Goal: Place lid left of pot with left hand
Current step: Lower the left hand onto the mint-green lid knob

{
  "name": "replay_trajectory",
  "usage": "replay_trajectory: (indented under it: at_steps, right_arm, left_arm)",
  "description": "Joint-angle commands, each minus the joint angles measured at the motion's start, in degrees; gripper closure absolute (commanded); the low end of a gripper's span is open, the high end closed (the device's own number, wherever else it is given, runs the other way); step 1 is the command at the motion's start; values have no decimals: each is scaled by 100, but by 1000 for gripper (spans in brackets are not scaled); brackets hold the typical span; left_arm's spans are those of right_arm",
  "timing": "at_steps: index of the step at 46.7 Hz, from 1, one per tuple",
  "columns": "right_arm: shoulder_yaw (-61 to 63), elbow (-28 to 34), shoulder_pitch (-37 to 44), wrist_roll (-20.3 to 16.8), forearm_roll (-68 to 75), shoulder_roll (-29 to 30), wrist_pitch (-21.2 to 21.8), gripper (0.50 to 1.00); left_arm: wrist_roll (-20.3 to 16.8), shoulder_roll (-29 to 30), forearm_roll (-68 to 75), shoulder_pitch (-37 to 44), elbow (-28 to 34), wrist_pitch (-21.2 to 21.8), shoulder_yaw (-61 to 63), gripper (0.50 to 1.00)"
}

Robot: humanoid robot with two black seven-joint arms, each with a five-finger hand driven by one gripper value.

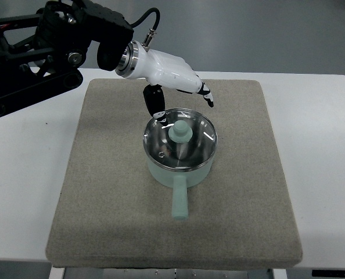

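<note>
1. A mint-green saucepan (pixel 181 174) is seen on a grey-brown mat (pixel 103 192) laid over the white worktop (pixel 27 174), its handle pointed toward the camera
2. The glass lid (pixel 197 139) is seated on the saucepan, with its green knob (pixel 180 132) at the centre
3. The left hand (pixel 175 81) is held above the lid's far edge, fingers spread and nothing gripped; the dark thumb (pixel 154 102) is pointed down near the rim

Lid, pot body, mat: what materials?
Lid: looks like clear glass with a shiny metal rim, since glare streaks show and the inside is visible; knob matte mint, likely plastic. Pot: matte mint coating, base material unclear. Mat: grey-brown, felt-like, fuzzy texture.
</note>
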Motion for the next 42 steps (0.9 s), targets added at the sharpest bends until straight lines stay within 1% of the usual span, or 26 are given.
replay_trajectory:
  at_steps: [1,17,42]
  right_arm:
    - [0,0,0,0,0,0,0,579]
    - [0,0,0,0,0,0,0,577]
    - [0,0,0,0,0,0,0,579]
  left_arm:
    - [1,22,-1,67,1,0,0,596]
    - [-34,22,17,128,-201,0,0,598]
    - [-34,-22,281,198,-227,0,167,598]
